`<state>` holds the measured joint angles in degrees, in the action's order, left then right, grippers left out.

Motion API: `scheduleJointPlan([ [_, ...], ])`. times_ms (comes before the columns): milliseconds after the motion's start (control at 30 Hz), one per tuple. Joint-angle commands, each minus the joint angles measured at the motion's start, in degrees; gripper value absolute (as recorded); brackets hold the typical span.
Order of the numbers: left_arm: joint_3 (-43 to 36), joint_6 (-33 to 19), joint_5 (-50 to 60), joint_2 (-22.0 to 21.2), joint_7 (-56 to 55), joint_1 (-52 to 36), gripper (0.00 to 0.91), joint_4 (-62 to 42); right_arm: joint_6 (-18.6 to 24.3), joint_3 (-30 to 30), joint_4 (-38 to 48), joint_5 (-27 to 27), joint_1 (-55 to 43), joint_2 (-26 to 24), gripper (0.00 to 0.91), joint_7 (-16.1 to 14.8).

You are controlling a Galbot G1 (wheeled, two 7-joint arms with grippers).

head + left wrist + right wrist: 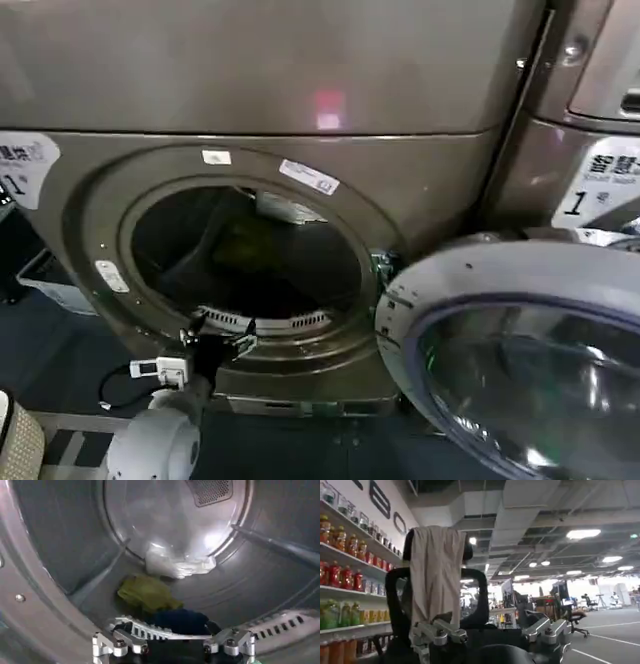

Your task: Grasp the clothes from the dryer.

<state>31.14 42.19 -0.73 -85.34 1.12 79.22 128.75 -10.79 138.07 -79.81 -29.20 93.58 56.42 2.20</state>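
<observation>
The dryer [250, 250] door [520, 360] is open. Inside lie the clothes: a white one [177, 562] at the back, a green one [145, 592], then a dark one [182, 620] nearest. The left tool [174, 645] waits open at the drum's rim, clothes straight ahead at 12 o'clock. The right tool [490, 637] is open, far away.

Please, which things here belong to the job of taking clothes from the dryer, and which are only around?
For the job:
dryer
olive cloth
dark blue cloth
white cloth
left hand, open at the drum's mouth

Only around:
open door
neighbouring machine
bottle shelves
beige cloth on chair
</observation>
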Motion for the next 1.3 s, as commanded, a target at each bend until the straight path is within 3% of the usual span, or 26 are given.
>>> scheduleJointPlan([
  [33,-0.03,2.81,0.17,0.0,-0.02,-0.03,0.907,-0.06,0.74,-0.01,0.13,0.06,-0.04,-0.04,0.907,0.09],
  [367,-0.85,1.82,1.89,-0.18,-1.88,-6.06,0.907,-4.95,1.18,-0.17,-0.26,0.04,-0.07,0.01,0.907,0.09],
  [667,-3.29,-1.76,5.02,-1.0,-2.45,-18.41,0.907,-17.78,1.4,-0.81,-0.18,0.04,-0.3,-0.16,0.907,0.02],
  [933,-4.29,-4.0,8.16,-0.93,-1.95,-24.13,0.907,-25.33,1.42,-0.98,-0.42,0.05,-0.23,-0.17,0.907,0.02],
  [1100,-4.77,-2.81,11.56,-0.9,-0.16,-27.25,0.907,-27.72,1.4,-0.89,-0.42,0.06,-0.11,-0.28,0.907,0.01],
  [1167,-4.45,-2.89,15.69,-0.68,4.46,-27.89,0.907,-28.02,1.42,-0.84,-0.34,0.05,-0.04,-0.3,0.907,0.01],
  [1233,-2.89,-8.73,27.01,0.3,19.62,-27.08,0.907,-27.21,1.4,-0.84,-0.44,0.05,-0.02,-0.22,0.907,-0.01],
  [1267,-2.35,-9.24,29.02,0.67,25.96,-26.73,0.907,-26.9,1.43,-0.85,-0.49,0.05,0.04,-0.2,0.907,-0.08],
  [1300,-1.5,-16.27,40.51,1.14,35.09,-26.25,0.907,-26.39,1.45,-0.88,-0.51,0.05,0.03,-0.23,0.907,-0.09],
])
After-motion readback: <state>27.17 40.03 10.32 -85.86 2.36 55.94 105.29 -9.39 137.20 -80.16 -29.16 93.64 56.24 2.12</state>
